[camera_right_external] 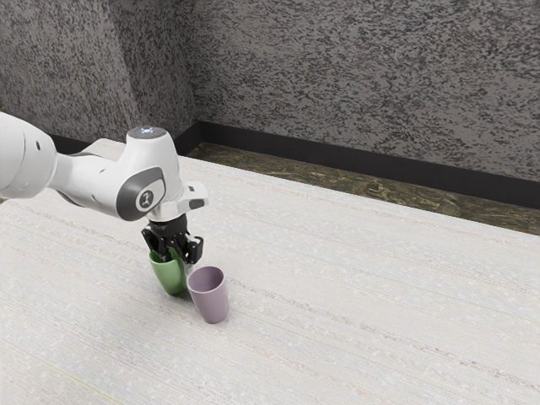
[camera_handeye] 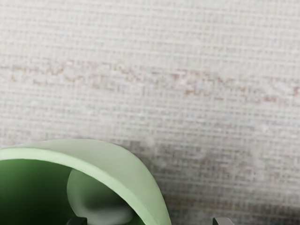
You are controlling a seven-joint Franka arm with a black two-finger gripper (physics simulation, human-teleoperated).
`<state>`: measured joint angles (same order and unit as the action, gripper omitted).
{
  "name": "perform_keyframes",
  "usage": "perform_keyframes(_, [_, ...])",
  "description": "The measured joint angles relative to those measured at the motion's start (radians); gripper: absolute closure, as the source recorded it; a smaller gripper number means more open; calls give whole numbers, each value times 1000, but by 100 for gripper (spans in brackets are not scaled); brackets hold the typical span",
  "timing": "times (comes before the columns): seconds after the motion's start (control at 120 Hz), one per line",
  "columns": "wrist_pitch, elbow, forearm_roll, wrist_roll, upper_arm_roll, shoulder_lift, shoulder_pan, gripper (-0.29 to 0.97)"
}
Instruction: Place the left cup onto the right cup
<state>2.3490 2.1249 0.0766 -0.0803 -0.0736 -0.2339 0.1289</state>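
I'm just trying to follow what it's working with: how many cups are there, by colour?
green cup: 1
purple cup: 1
Total: 2 cups

Purple cup (camera_right_external: pixel 207 293) stands just beside green cup (camera_right_external: pixel 170 274); table (camera_right_external: pixel 380 278) beyond lies open.
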Motion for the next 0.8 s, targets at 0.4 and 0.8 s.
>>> perform_keyframes(0.4, [10,-1,0,2,-1,-13,0,51])
perform_keyframes(0.8, [17,-2,3,3,-2,-15,0,63])
